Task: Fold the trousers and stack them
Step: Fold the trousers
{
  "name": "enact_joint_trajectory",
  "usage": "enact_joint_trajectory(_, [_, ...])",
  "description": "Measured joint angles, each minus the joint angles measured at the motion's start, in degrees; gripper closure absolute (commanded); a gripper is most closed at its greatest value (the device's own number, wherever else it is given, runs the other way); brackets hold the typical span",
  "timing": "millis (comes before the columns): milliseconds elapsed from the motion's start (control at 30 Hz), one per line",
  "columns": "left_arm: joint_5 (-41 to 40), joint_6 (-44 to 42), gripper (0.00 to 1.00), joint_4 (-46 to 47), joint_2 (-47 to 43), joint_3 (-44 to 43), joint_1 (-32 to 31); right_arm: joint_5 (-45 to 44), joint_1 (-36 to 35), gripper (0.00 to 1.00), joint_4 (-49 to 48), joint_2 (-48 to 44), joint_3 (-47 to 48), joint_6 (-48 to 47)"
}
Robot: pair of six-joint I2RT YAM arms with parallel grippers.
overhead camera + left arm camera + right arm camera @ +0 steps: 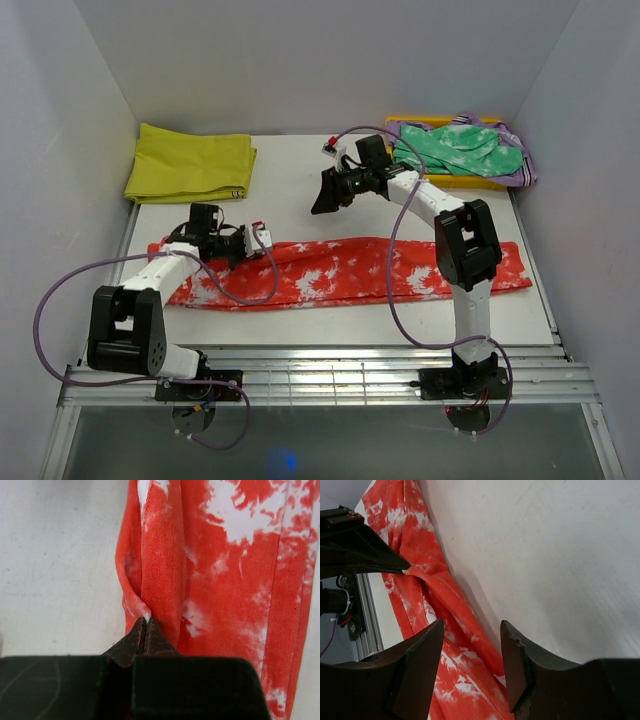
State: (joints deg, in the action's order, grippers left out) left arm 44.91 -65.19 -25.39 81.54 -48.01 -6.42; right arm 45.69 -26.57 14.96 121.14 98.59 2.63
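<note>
The trousers (350, 270), red-orange with white blotches, lie stretched left to right across the near half of the table. My left gripper (243, 247) is low at their left part, shut on a raised fold of the far edge; the left wrist view shows the fingertips (145, 623) pinching a ridge of the trousers (225, 605). My right gripper (325, 195) hangs above the bare table behind the trousers' middle, jaws apart with nothing between them. In the right wrist view the gripper (472, 625) looks down on the trousers (435, 610), with the left gripper's fingertips (402, 569) nipping the cloth's edge.
A folded yellow cloth (190, 165) lies at the back left. A green white-mottled garment (460, 150) sits in a yellow tray (470, 182) at the back right, with purple cloth (525, 170) under it. White walls close in on three sides. Metal rails (330, 370) run along the near edge.
</note>
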Motion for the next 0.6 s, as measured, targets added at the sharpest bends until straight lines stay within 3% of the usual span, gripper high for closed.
enact_joint_trajectory(233, [-6.4, -1.4, 1.00, 14.2, -8.1, 14.6, -2.8, 0.3, -6.2, 0.43, 0.2, -1.0, -8.0, -3.2])
enact_joint_trajectory(600, [-11.3, 3.2, 1.00, 29.9, -8.5, 19.6, -3.1, 2.1, -11.5, 0.34, -3.6, 0.0, -7.9, 2.2])
